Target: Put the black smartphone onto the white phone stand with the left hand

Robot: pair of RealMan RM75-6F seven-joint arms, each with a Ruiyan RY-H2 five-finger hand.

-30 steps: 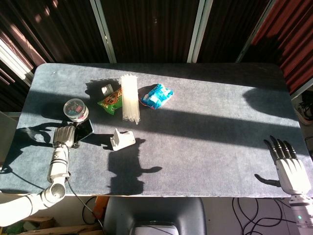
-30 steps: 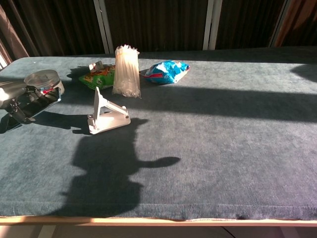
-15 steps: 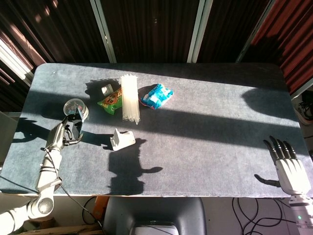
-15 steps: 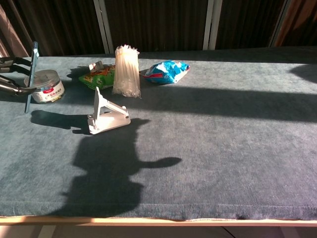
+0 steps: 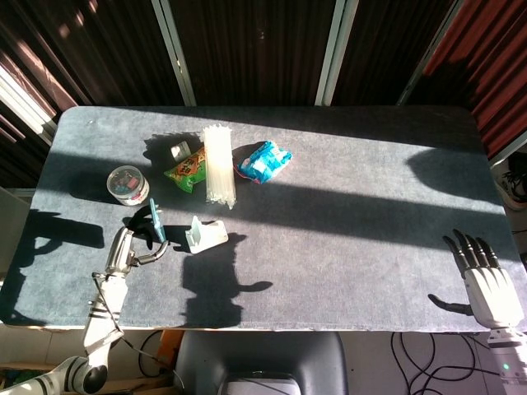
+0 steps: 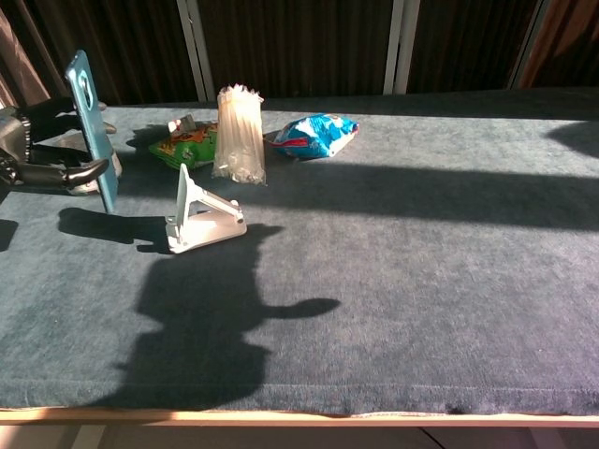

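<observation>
My left hand holds the smartphone upright in the air, its blue back facing the chest camera. The phone hangs just left of the white phone stand, which sits on the grey-blue table and carries nothing. A small gap separates phone and stand. My right hand hovers above the table's front right corner with fingers spread and nothing in it; the chest view does not show it.
Behind the stand lie a bundle of clear straws, a green snack bag, a blue snack bag and a round tin. The table edge runs close along the front.
The left hand has lifted the phone off the table beside the tin, turned it upright and carried it right, toward the stand. The right hand stayed put.
</observation>
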